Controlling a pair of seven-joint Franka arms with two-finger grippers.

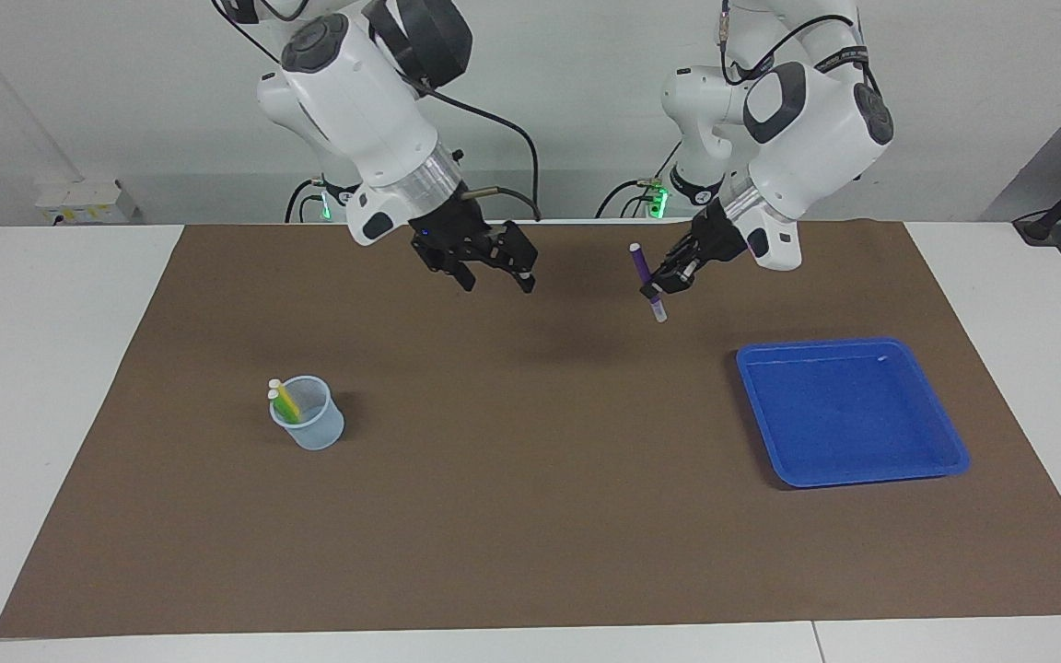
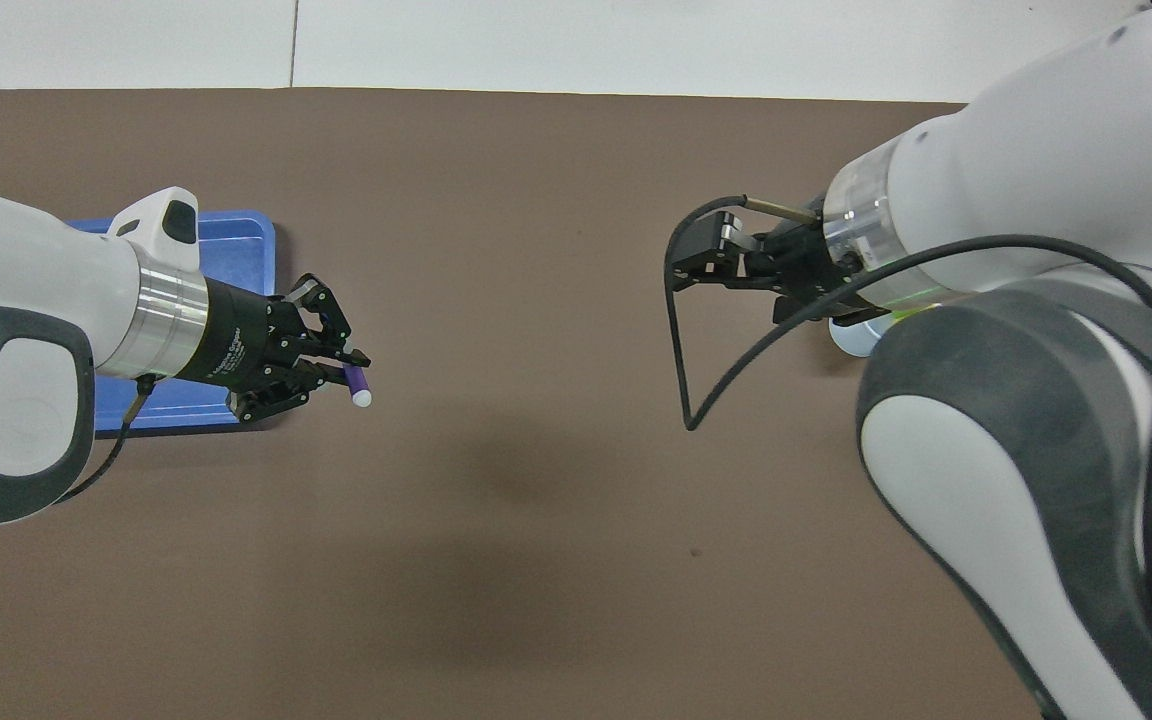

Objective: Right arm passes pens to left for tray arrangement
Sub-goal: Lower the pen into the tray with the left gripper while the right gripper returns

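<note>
My left gripper (image 1: 662,287) (image 2: 341,365) is shut on the purple pen (image 1: 639,262) (image 2: 357,384), which hangs steeply tilted over the brown mat, white cap downward. It hovers beside the blue tray (image 1: 848,343) (image 2: 236,225), a little toward the table's middle. My right gripper (image 1: 498,276) (image 2: 686,262) is open and holds nothing, up in the air over the mat between the pen and the cup. The green and yellow pens (image 1: 284,401) stand in the pale-blue cup (image 1: 314,433) toward the right arm's end; in the overhead view my right arm hides most of the cup (image 2: 851,342).
The brown mat (image 1: 530,516) covers most of the white table (image 1: 42,368). A black cable (image 2: 681,350) loops down from my right wrist. Nothing lies in the tray.
</note>
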